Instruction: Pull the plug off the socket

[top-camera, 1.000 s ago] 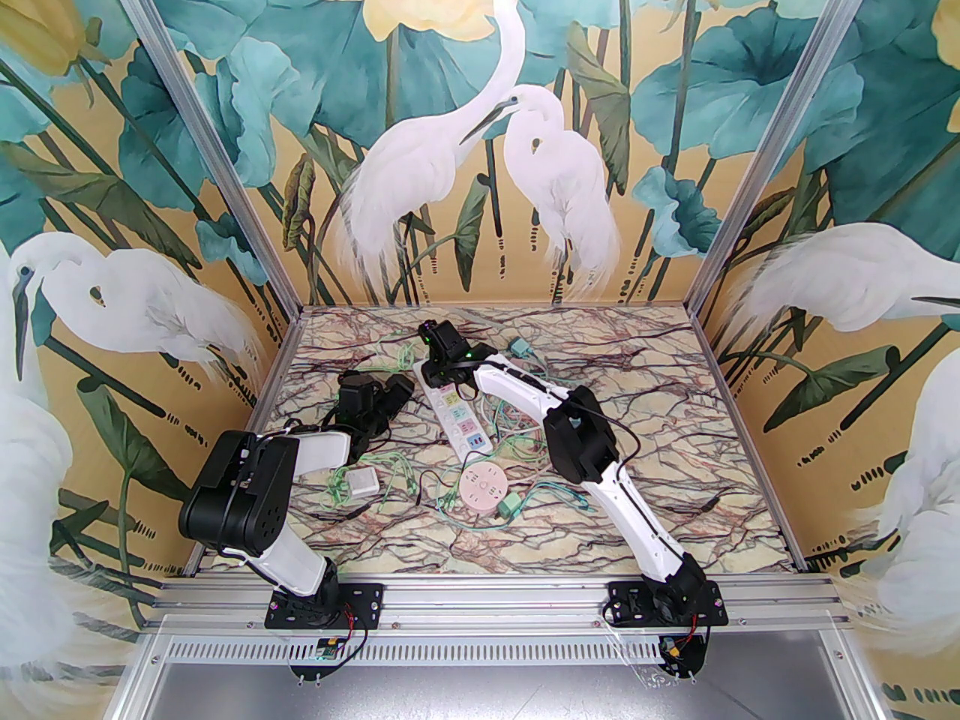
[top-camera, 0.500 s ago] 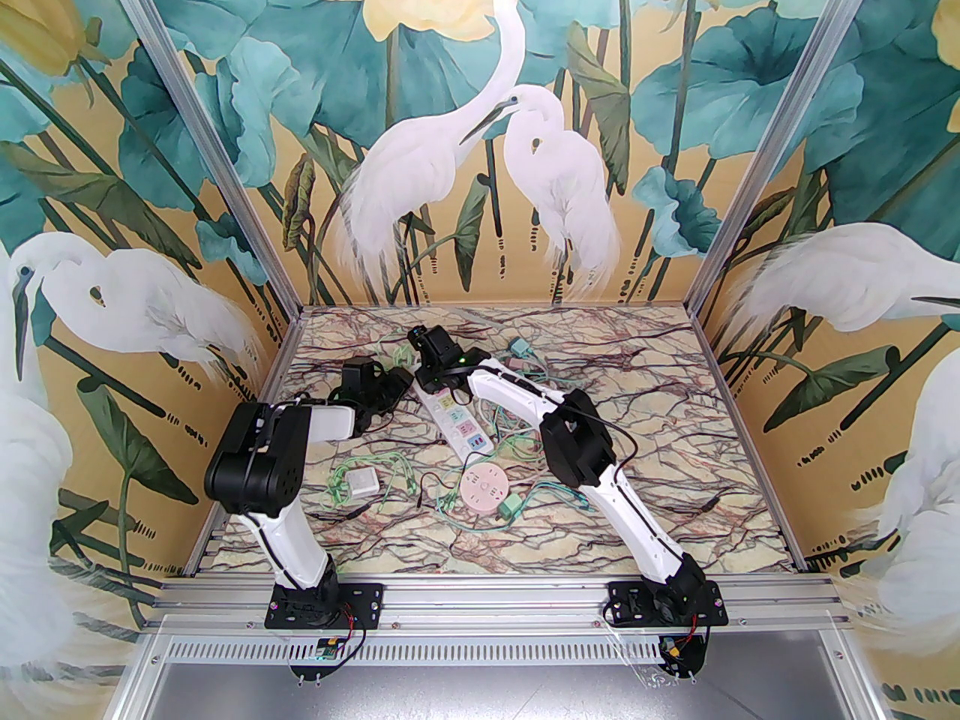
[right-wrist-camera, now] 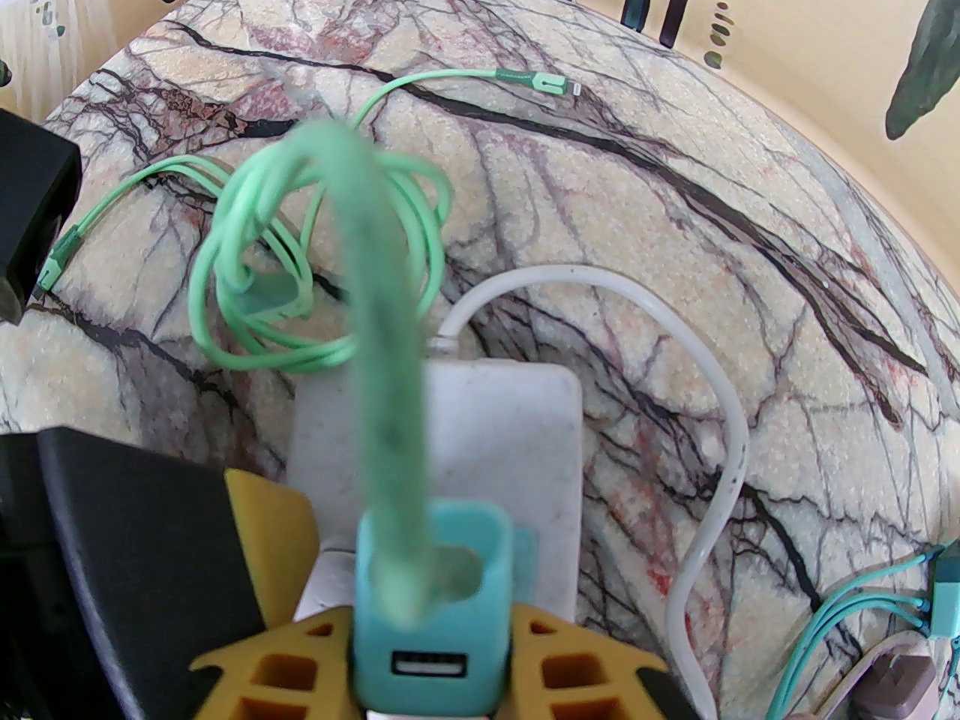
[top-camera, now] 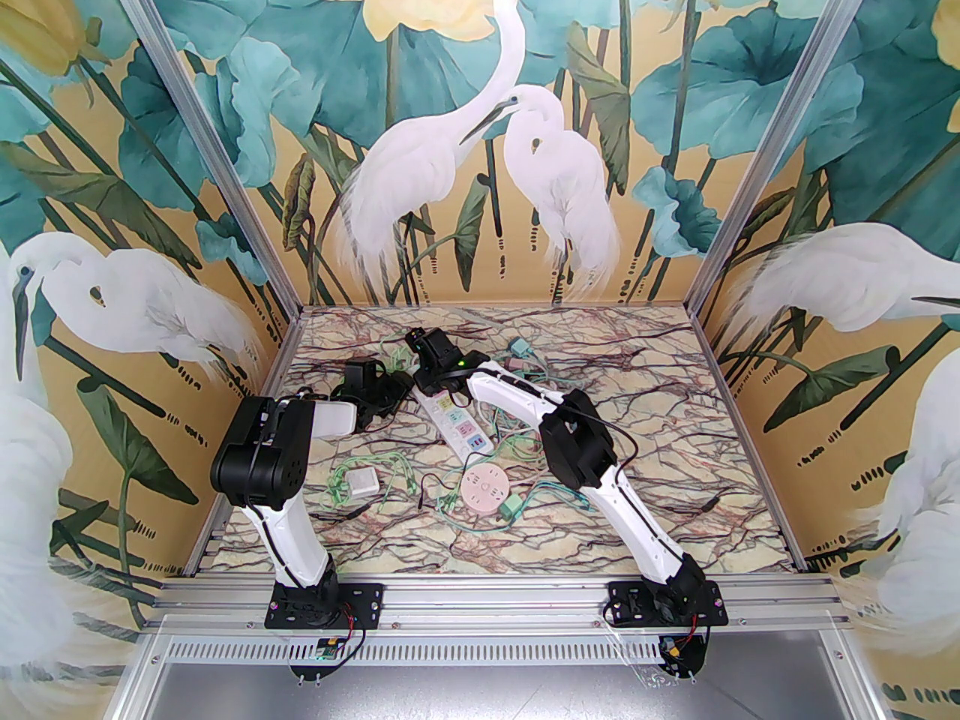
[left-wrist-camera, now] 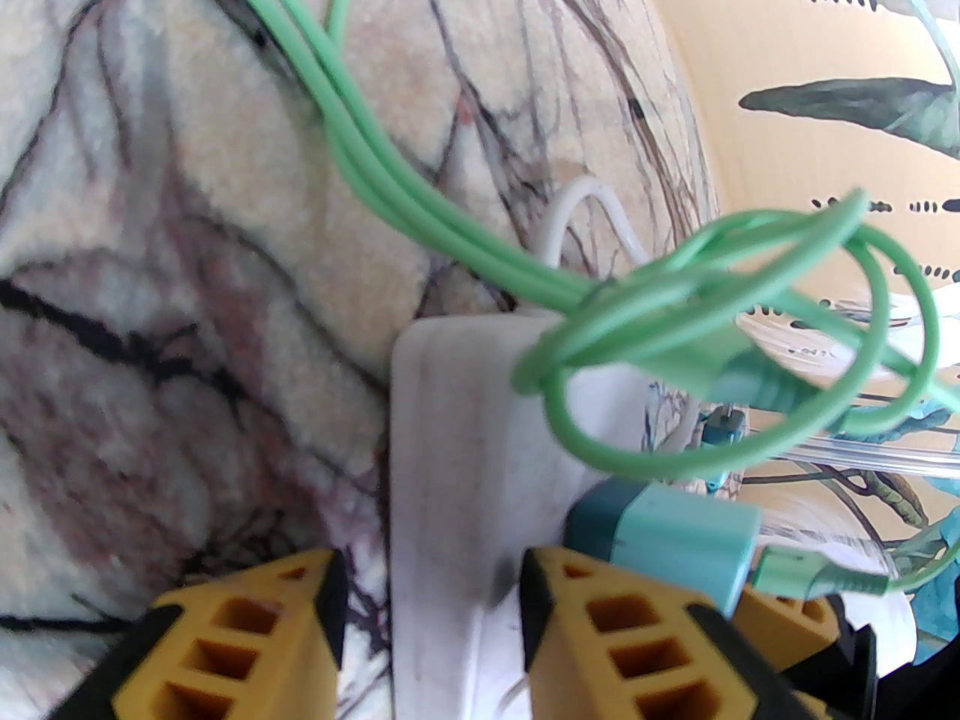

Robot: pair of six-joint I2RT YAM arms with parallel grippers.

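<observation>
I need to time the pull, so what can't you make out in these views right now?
- Plug pins: in the right wrist view the teal plug body and right pincer cover the joint with the power strip; seated or not, unclear.
- Grip of the left pincer: the left wrist view's bottom edge cuts off where its fingers meet the strip.
- The green cable: blurred close to the right wrist lens.

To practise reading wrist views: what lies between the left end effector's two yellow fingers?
In the left wrist view, the white power strip lies between the yellow fingers of the left end effector.
</observation>
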